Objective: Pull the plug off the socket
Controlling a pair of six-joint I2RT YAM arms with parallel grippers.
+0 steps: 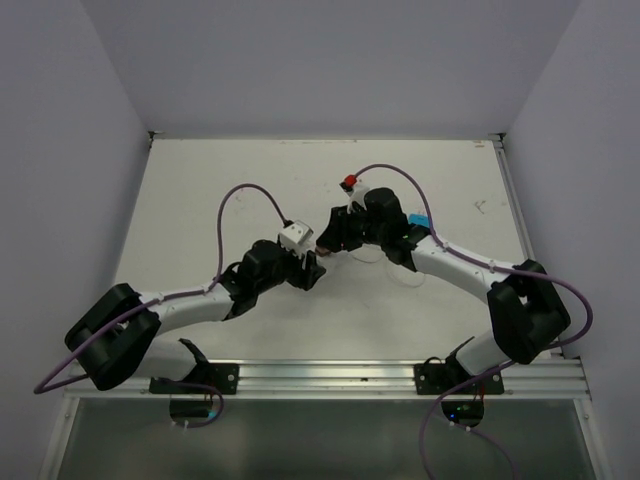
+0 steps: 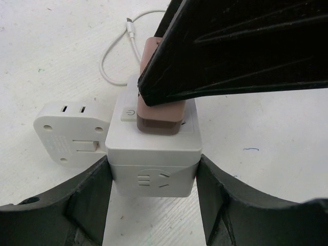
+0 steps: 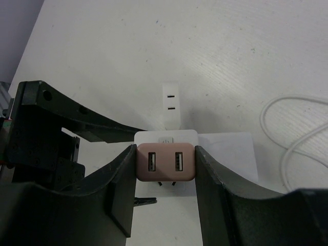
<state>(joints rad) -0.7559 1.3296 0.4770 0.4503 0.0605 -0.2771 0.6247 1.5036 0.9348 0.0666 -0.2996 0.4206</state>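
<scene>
socket: white plastic cube socket [image 2: 152, 154], power button on top, slot holes in front face, clamped between left gripper [image 2: 152, 180] fingers | plug: dusty-pink rounded plug [image 3: 165, 162], two USB ports, pinched in right gripper [image 3: 165, 170], atop socket, possibly part-lifted
</scene>
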